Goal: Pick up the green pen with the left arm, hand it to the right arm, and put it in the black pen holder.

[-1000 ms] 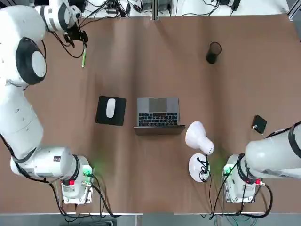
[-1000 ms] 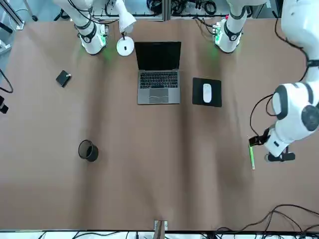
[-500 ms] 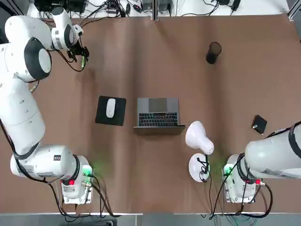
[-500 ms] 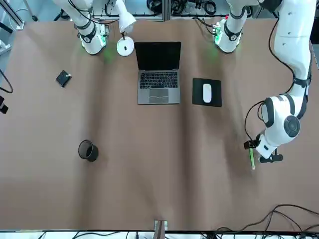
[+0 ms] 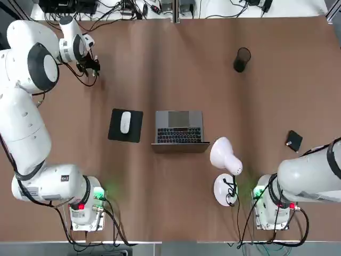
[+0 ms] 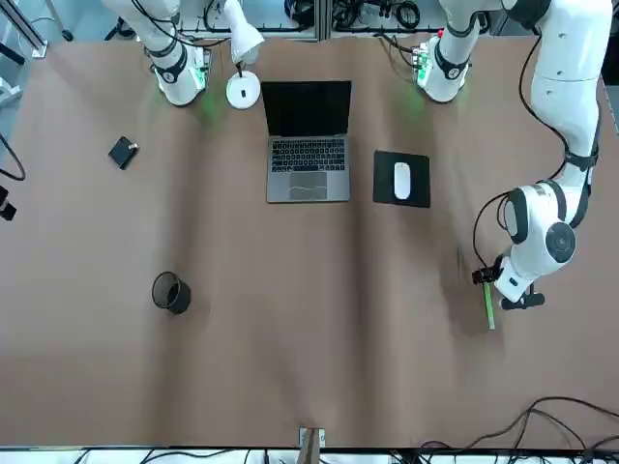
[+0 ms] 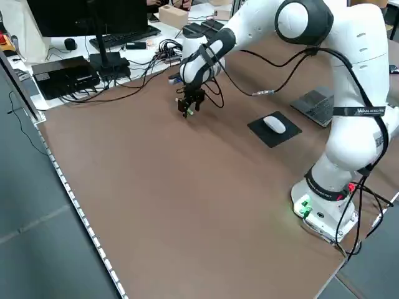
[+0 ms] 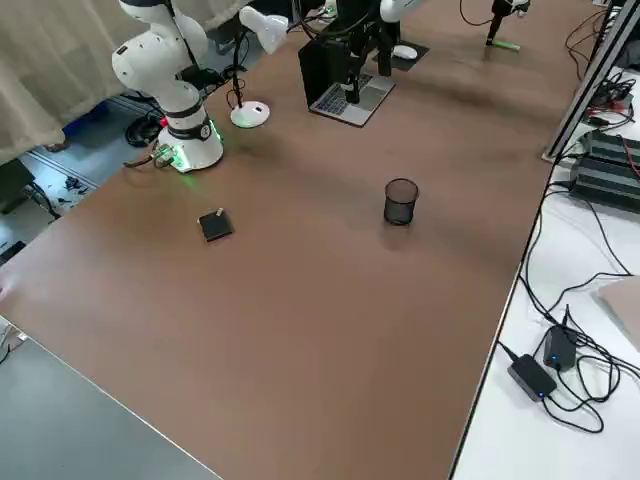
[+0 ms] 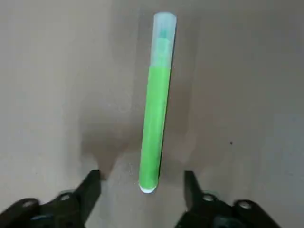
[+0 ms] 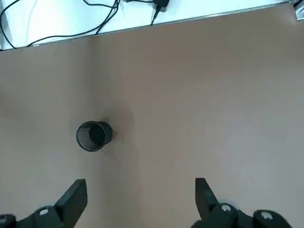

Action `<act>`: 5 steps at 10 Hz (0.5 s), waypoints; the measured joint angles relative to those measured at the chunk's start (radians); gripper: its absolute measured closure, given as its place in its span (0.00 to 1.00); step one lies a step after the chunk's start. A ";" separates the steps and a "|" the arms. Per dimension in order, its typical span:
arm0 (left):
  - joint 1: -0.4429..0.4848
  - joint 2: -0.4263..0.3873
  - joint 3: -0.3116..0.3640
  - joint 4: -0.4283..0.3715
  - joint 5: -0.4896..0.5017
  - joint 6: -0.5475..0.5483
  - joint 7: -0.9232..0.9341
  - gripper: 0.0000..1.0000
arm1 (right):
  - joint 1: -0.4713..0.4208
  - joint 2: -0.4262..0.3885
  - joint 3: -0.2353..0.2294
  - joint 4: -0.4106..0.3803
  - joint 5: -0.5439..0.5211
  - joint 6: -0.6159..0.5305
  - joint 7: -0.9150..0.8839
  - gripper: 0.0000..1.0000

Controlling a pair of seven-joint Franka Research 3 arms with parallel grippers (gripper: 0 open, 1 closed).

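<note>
Two open grippers: left gripper (image 9: 142, 190) low over green pen (image 9: 156, 104), fingers straddling its end; right gripper (image 10: 140, 199) far from black pen holder (image 10: 93, 136).

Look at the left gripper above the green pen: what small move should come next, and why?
Probably just close the fingers. In the left wrist view the green pen lies flat on the table, its near end between the open fingers but untouched. The left gripper sits over the pen's end, so closing should bring the fingers onto it. The right gripper waits, open.
</note>
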 joint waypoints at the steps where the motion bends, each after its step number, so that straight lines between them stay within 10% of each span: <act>1: 0.000 0.000 0.000 0.000 0.000 0.000 0.002 0.44 | 0.000 0.000 0.000 0.000 0.000 0.000 0.000 0.00; 3: -0.005 -0.003 -0.005 0.000 -0.001 0.000 0.004 0.74 | 0.000 0.000 0.000 0.000 0.000 0.000 0.000 0.00; 5: -0.006 -0.005 -0.004 0.003 -0.001 0.003 0.009 0.82 | 0.000 0.000 0.002 0.000 0.000 0.004 0.000 0.00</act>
